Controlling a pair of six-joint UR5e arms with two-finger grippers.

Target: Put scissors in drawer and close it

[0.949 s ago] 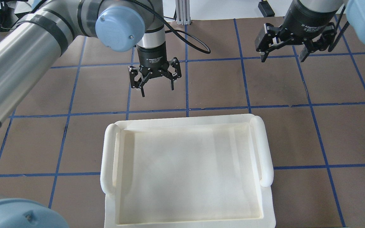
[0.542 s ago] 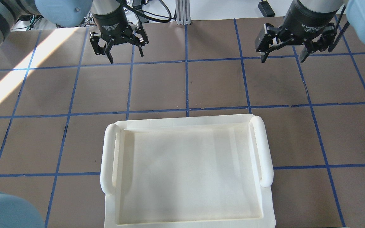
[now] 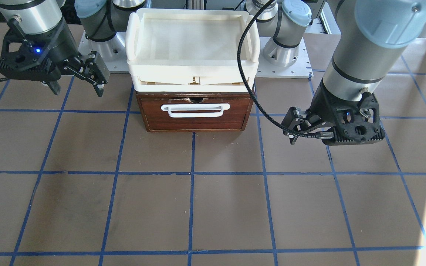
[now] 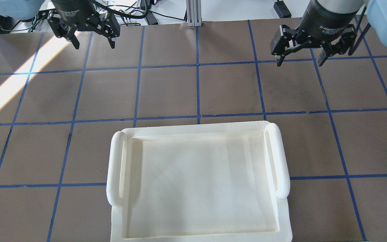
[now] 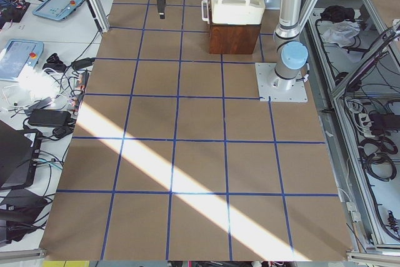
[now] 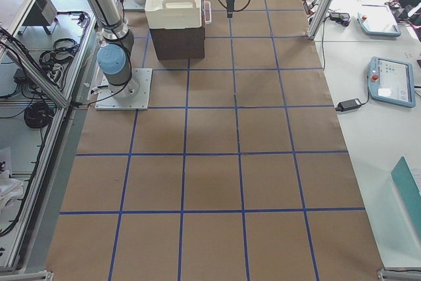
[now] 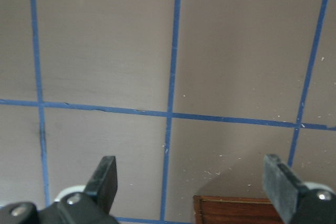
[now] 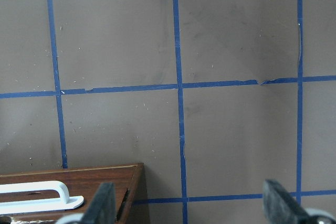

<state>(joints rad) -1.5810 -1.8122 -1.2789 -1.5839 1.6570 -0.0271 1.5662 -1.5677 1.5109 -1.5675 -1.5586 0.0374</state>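
**Scissors out of sight, drawer looks shut – left arm swings clear**

On the left of the overhead view, the left hand (image 4: 95, 42) has moved a long way in under a second. It was hanging over the middle of the desk (image 4: 227, 87), just beyond the white tray (image 4: 193, 127), and it now hangs at the far left corner. A strip of sunlight (image 4: 8, 90) that the arm had covered now lies bare on the desk. The hand's jaws stand wide apart with nothing between them, and its wrist camera shows only bare desk and a corner of brown wood.

In the middle, the tray has not shifted and nothing lies in it. The front-facing view shows it on top of the wooden box. Below it, the drawer (image 3: 194, 120) looks pushed home, with its dark front about level with the box and the white bar handle (image 3: 195, 109) untouched by either hand. The scissors show in no view, neither on the desk nor in the tray nor in a hand. They are probably inside the drawer, though nothing here proves it.

On the right, the right hand (image 4: 299, 58) has kept its place over the far side of the desk, spread open and carrying nothing.

With both hands open and the left arm pulling away, the job looks done – or as good as
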